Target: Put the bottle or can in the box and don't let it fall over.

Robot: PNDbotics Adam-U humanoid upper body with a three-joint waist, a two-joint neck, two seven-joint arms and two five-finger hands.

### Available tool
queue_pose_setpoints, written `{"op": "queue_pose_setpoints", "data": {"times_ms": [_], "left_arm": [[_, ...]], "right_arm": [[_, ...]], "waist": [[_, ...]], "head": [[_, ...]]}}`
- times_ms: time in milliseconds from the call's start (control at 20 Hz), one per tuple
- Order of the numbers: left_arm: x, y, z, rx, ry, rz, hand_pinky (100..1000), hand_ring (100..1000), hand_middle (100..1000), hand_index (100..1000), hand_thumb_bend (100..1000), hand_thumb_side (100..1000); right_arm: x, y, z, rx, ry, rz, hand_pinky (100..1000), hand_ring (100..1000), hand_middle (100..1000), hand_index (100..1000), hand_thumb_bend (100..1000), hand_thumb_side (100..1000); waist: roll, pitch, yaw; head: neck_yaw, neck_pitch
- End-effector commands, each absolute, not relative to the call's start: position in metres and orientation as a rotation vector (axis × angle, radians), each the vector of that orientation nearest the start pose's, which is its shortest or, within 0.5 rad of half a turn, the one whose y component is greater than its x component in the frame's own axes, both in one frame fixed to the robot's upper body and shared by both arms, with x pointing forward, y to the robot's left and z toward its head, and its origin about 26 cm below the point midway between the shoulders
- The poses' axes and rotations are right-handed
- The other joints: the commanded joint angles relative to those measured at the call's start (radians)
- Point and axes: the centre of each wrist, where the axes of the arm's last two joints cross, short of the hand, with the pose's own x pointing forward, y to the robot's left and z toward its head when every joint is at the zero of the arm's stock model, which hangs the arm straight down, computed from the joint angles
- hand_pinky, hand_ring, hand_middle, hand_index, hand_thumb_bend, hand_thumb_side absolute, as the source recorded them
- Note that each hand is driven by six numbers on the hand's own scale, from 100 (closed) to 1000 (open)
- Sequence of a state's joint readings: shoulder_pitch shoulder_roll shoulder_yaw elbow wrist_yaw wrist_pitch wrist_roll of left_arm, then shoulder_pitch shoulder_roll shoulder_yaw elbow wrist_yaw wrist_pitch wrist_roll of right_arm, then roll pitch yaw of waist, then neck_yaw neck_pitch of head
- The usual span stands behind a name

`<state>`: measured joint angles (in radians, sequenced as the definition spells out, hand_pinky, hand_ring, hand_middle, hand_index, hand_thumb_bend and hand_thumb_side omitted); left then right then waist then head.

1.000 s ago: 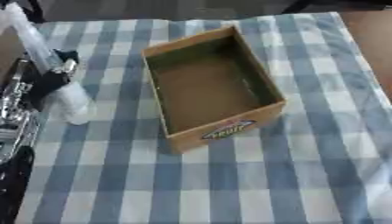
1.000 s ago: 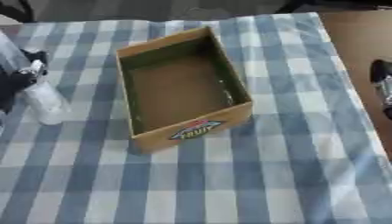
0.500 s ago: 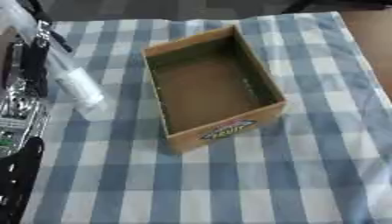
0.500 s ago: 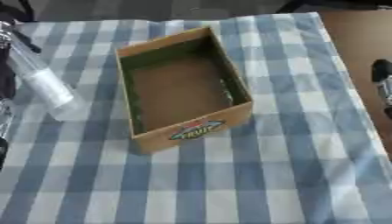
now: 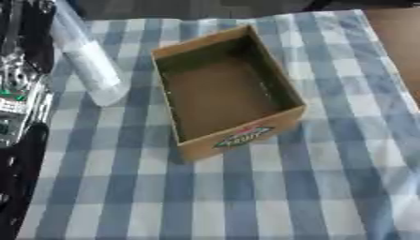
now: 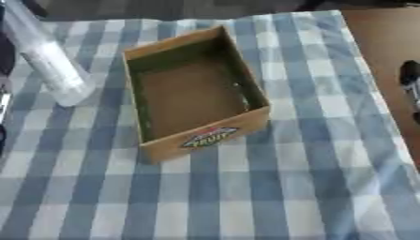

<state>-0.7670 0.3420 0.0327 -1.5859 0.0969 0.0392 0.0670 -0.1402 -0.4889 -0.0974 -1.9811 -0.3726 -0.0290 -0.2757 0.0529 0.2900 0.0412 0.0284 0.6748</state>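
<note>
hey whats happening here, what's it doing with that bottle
The robot's left arm, at the left edge, has a clear plastic bottle lifted and tilted over the blue checked tablecloth, left of the open cardboard box. The hand itself is hard to make out. The box is empty, so the bottle is not in yet. A bit of the right hand shows at the right edge, idle.
</note>
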Motion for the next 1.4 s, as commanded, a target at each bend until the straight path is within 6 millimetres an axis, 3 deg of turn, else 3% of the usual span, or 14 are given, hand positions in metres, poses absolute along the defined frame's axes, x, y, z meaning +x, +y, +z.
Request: {"op": "queue_pose_setpoints", "data": {"times_ms": [50, 350, 600, 900, 1250, 1350, 1400], "left_arm": [[0.388, 0.229, 0.3, 0.079, -2.368, -0.309, 210, 439, 100, 100, 100, 672], [0.402, 0.184, 0.292, 0.006, -2.315, -0.354, 206, 445, 100, 100, 100, 672], [0.402, 0.152, 0.298, 0.039, -2.371, -0.426, 206, 439, 100, 100, 100, 672], [0.408, 0.123, 0.296, 0.01, -2.384, -0.473, 201, 439, 100, 100, 100, 672], [0.424, 0.102, 0.27, -0.077, -2.372, -0.471, 209, 465, 100, 100, 100, 672], [0.427, 0.098, 0.262, -0.089, -2.358, -0.446, 250, 499, 100, 114, 100, 672], [0.429, 0.098, 0.258, -0.09, -2.343, -0.439, 356, 595, 195, 180, 100, 672]], "right_arm": [[0.28, -0.324, 0.19, -0.164, -2.187, -0.067, 741, 691, 852, 747, 286, 197], [0.28, -0.324, 0.191, -0.158, -2.203, -0.084, 741, 692, 852, 748, 287, 197], [0.28, -0.325, 0.192, -0.158, -2.208, -0.107, 741, 691, 852, 747, 286, 199], [0.28, -0.33, 0.196, -0.192, -2.228, -0.181, 741, 701, 858, 755, 297, 195], [0.28, -0.332, 0.201, -0.256, -2.237, -0.266, 741, 703, 860, 756, 300, 196], [0.281, -0.332, 0.202, -0.266, -2.233, -0.288, 741, 702, 859, 755, 300, 198], [0.281, -0.332, 0.202, -0.268, -2.232, -0.294, 741, 702, 859, 755, 299, 199]], "waist": [[-0.003, -0.023, -0.004], [-0.008, -0.023, -0.011], [-0.011, -0.023, -0.019], [-0.013, -0.024, -0.032], [-0.013, -0.026, -0.043], [-0.013, -0.027, -0.044], [-0.013, -0.027, -0.043]], "head": [[0.007, 0.002], [0.013, -0.001], [0.028, -0.002], [0.039, -0.005], [0.052, -0.014], [0.044, -0.02], [0.036, -0.021]]}}
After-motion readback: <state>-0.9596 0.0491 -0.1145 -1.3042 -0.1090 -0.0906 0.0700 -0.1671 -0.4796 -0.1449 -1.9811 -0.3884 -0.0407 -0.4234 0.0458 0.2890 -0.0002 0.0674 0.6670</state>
